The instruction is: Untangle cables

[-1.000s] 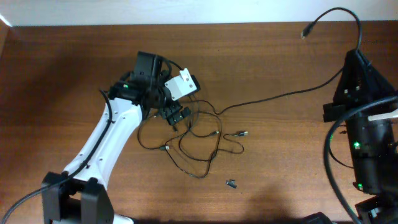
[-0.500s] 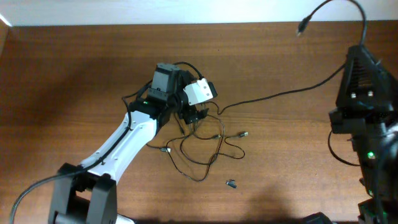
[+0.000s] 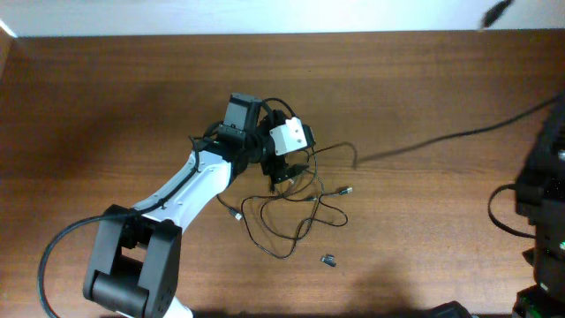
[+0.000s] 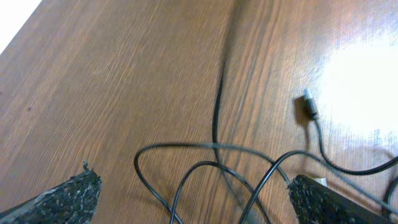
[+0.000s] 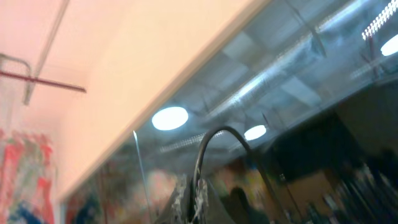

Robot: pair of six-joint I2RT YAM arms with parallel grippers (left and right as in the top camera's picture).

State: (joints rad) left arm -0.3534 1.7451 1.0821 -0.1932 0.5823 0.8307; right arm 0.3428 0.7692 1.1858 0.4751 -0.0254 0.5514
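Three thin black cables [image 3: 296, 196] lie in a loose tangle near the middle of the brown wooden counter [image 3: 106, 106], their loops crossing one another just below and to the right of the left tool [image 3: 282, 168]. That tool hangs over the upper edge of the tangle with its jaws spread wide and nothing between them. In the left wrist view the two rough dark fingertips [image 4: 68, 196] sit at the bottom corners, well apart, and the left tool [image 4: 193, 186] frames several crossing strands of the cables [image 4: 217, 146]. One strand runs straight away up the counter. A small metal-tipped plug [image 4: 310, 102] lies flat on the wood to the right, beside a bright glare patch.

One long cable [image 3: 441, 139] leaves the tangle and stretches to the right across the counter towards the right arm [image 3: 547, 194] at the frame edge (it shows blurred in the overhead view). The right wrist camera looks up at ceiling lights. There the right tool [image 5: 189, 199] is clenched tight, and the long cable [image 5: 217, 132] rises from between its fingers in a narrow arch, so it grips that strand.

A tiny dark stubby piece [image 3: 327, 260] rests alone on the counter, just below the lowest loop and apart from it.
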